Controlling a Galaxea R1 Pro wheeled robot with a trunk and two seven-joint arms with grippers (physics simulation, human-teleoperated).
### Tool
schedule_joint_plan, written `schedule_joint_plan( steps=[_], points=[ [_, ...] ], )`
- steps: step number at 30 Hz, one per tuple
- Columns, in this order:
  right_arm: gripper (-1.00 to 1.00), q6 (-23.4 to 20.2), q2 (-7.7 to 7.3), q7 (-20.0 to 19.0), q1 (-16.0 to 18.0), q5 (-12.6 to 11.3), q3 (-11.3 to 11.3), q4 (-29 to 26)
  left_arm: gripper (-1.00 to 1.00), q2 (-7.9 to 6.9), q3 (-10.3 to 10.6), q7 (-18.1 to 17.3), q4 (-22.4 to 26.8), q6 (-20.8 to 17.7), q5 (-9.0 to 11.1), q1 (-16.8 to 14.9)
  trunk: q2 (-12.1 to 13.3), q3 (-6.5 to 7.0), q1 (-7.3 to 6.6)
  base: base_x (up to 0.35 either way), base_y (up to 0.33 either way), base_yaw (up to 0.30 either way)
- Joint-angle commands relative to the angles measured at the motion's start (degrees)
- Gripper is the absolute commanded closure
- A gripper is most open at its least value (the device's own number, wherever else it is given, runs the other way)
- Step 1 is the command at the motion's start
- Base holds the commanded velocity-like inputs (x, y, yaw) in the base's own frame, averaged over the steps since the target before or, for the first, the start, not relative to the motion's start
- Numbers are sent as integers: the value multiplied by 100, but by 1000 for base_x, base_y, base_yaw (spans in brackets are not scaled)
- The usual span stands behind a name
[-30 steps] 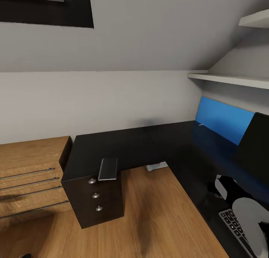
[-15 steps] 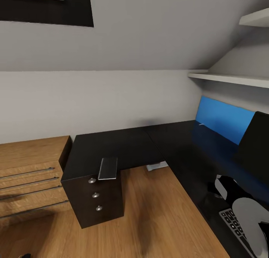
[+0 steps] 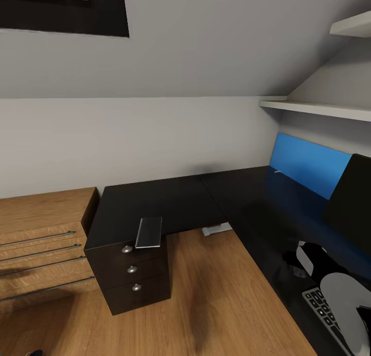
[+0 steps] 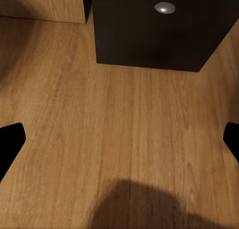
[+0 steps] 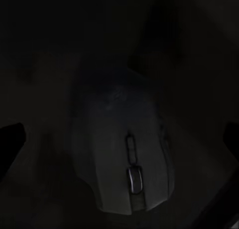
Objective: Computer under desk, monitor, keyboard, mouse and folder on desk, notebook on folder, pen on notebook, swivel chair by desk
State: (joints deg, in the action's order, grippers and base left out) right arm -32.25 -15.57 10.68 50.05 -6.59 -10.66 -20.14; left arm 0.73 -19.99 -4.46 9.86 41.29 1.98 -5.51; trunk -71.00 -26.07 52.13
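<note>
Right end effector (image 5: 119,134) open, fingers wide either side of the mouse (image 5: 124,154) on the black tabletop (image 3: 175,201). Left end effector (image 4: 119,139) open above wood floor (image 4: 119,119). Keyboard (image 3: 324,314) lower right; monitor (image 3: 350,201) right edge.

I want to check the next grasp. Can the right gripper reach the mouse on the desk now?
Probably yes. The right wrist view looks straight onto the mouse on the dark desk, with the fingertips spread on either side and nothing between. The view is dim, so contact cannot be judged.
</note>
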Motion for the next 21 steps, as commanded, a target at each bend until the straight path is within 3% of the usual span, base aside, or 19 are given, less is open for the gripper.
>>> schedule_joint_plan(
  steps=[1,16,21],
  points=[
    [-100,-18,1,40,3,-61,-6,-14,-100,0,-31,-47,-1,10,21,-3,-3,-6,0,0,0,0],
    [-100,40,62,73,4,-128,-48,-568,-100,-3,-24,-55,-1,2,21,-3,-3,-6,0,0,0,1],
    [-100,66,86,81,3,-138,-50,-623,-100,2,-23,-55,-1,2,21,-3,-3,-6,0,0,0,125]
  ],
)
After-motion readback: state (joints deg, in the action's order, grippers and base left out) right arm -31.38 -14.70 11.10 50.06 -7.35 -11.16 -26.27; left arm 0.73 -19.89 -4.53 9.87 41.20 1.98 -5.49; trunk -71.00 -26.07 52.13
